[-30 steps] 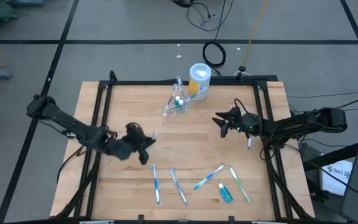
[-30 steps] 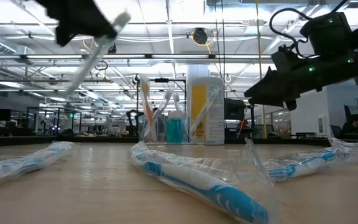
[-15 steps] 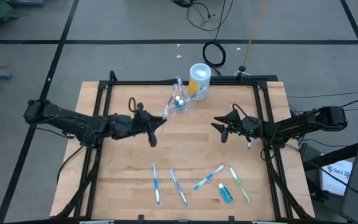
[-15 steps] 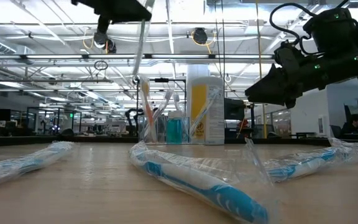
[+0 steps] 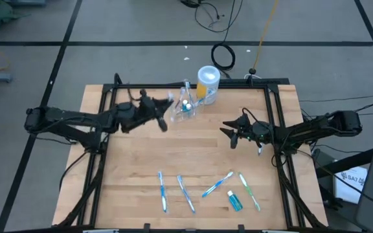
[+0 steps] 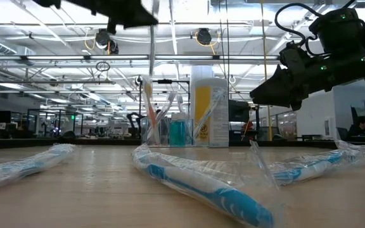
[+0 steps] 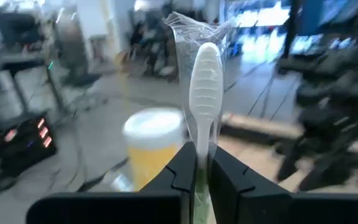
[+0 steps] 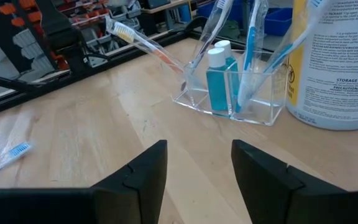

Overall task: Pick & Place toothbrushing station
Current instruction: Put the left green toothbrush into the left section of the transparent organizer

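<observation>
Wooden table point(image 5: 193, 155): your left gripper point(image 5: 162, 113) has swung from mid-table to just beside the clear cup point(image 5: 185, 109) at the far edge, clenched on a wrapped toothbrush point(image 7: 204, 87). Expect insertion next. Right gripper point(image 5: 233, 134) waits, fingers apart and empty.

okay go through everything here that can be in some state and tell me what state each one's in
left gripper: shut on a wrapped toothbrush, raised beside the clear cup
right gripper: open, empty, hovering over the table
clear cup: upright, holding toothbrushes and two blue bottles
yellow container: upright, lid on
toothbrushes near the front edge: lying flat, wrapped
</observation>
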Robot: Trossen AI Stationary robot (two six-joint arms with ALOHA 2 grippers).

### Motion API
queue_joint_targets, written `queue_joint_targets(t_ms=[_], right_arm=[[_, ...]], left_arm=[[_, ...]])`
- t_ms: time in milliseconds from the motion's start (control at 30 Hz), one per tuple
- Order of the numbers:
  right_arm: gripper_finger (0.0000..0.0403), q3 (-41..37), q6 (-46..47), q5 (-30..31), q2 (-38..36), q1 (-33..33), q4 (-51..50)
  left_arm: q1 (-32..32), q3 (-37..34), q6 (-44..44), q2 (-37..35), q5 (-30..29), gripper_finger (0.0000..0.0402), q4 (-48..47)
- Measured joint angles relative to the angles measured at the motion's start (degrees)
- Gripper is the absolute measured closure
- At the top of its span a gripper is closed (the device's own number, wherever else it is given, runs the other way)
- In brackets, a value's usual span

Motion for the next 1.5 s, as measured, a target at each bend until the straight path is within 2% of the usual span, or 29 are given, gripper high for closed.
queue_joint_targets(t_ms=[67, 200, 300, 567, 767, 1200, 1500], right_arm=[[0.0232, 0.00, 0.58, 0.03, 0.00, 0.00, 0.14], [0.0232, 0.02, 5.11, 0.01, 0.00, 0.00, 1.20], [0.0232, 0.02, 5.92, -0.14, 0.00, 0.00, 1.02], [0.0232, 0.02, 5.86, -0.14, 0.00, 0.00, 1.03], [0.0232, 0.02, 5.66, -0.16, 0.00, 0.00, 1.03], [0.0232, 0.02, 5.64, -0.18, 0.00, 0.00, 1.03], [0.0232, 0.02, 5.64, -0.18, 0.00, 0.00, 1.03]], left_arm=[[3.41, -0.04, -1.04, 0.05, 2.93, 0.0374, -1.21], [9.69, 0.01, -5.56, 0.88, 12.66, 0.0373, -1.93], [12.70, 0.01, -6.66, 2.94, 16.37, 0.0372, -1.85], [17.34, -0.02, -7.71, 9.10, 16.64, 0.0372, -1.50], [19.13, -0.02, -7.75, 10.37, 16.65, 0.0371, -0.86], [19.58, -0.02, -7.31, 10.56, 16.63, 0.0371, -3.03], [19.79, -0.06, -7.80, 17.38, 16.92, 0.0371, -1.19]])
